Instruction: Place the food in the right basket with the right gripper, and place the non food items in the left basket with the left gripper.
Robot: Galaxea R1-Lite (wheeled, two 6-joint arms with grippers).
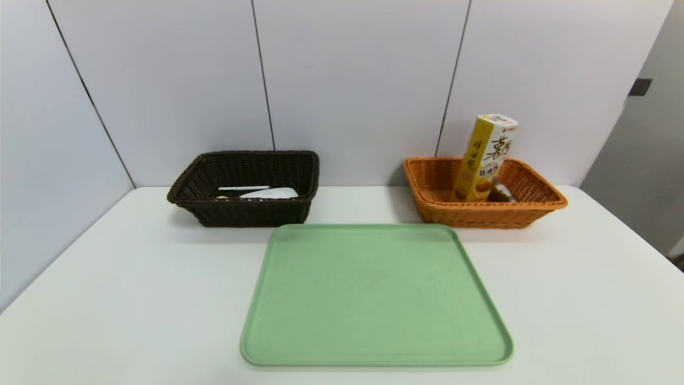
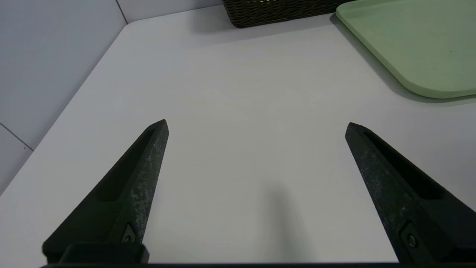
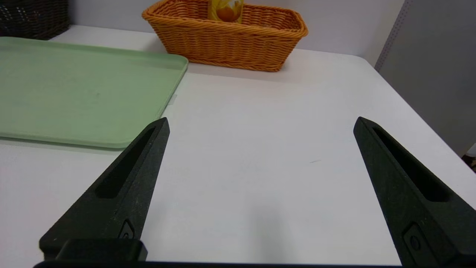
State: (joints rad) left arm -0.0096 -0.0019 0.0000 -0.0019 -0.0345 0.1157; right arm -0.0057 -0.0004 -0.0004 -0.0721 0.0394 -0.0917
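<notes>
White table [image 1: 133, 299], bare green tray [image 1: 374, 294] in the middle! Snack box [image 1: 483, 160] leans in the orange basket [image 1: 481, 216] at one o'clock, white item [image 1: 272, 193] in the dark basket [image 1: 251, 214] at eleven; sorting looks finished. Left gripper [image 2: 256, 128] and right gripper [image 3: 263, 121] wait near the table's front, spread wide and empty, probably needing only to stay clear.

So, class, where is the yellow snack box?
In the head view, the yellow snack box stands tilted in the orange wicker basket, on the right.

left end effector [image 2: 256, 128]: wide open | right end effector [image 3: 262, 124]: wide open
</notes>
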